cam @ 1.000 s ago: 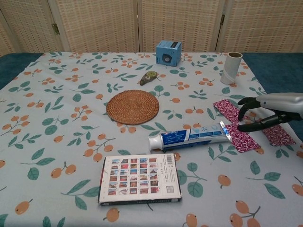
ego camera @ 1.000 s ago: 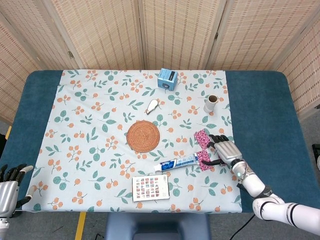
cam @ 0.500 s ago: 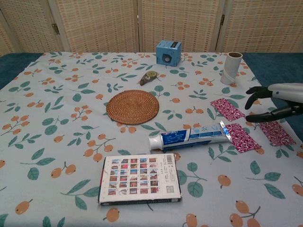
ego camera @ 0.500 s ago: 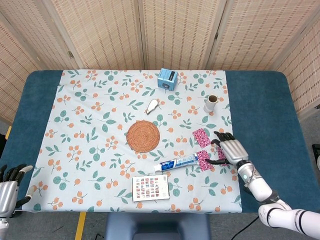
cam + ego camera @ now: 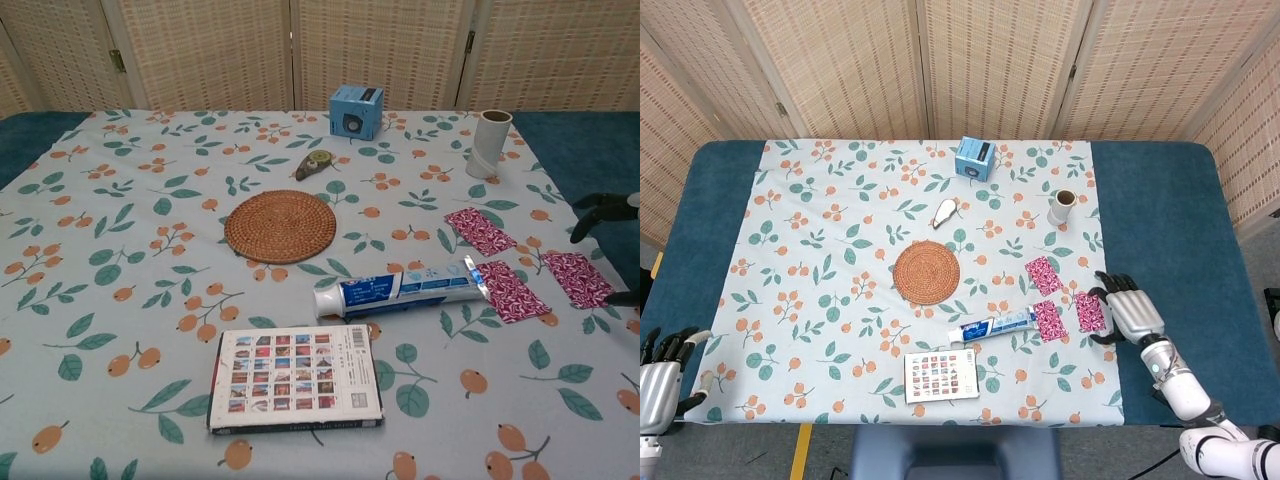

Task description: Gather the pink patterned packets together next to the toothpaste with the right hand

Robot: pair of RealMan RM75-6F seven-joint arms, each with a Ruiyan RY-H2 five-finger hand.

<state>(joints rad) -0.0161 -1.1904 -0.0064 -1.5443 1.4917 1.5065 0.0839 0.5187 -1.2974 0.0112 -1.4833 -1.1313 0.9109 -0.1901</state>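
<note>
Three pink patterned packets lie flat near the toothpaste tube [image 5: 991, 325] [image 5: 398, 288]. One packet [image 5: 1049, 319] [image 5: 510, 291] touches the tube's crimped end, another [image 5: 1043, 273] [image 5: 480, 230] lies farther back, and the third [image 5: 1090, 311] [image 5: 577, 277] lies to the right. My right hand [image 5: 1132, 312] [image 5: 610, 235] hovers just right of that third packet, fingers spread, holding nothing. My left hand [image 5: 662, 372] sits open at the table's near left corner, seen only in the head view.
A woven coaster [image 5: 926, 272] lies mid-table, a book [image 5: 941, 376] near the front edge. A blue box [image 5: 976, 158], a tape dispenser [image 5: 946, 210] and a cardboard roll [image 5: 1061, 206] stand farther back. Bare blue table [image 5: 1170, 230] flanks the floral cloth.
My right hand has drawn back to the right and toward me, off the packets. All three packets now lie uncovered, the rightmost one left where the hand was.
</note>
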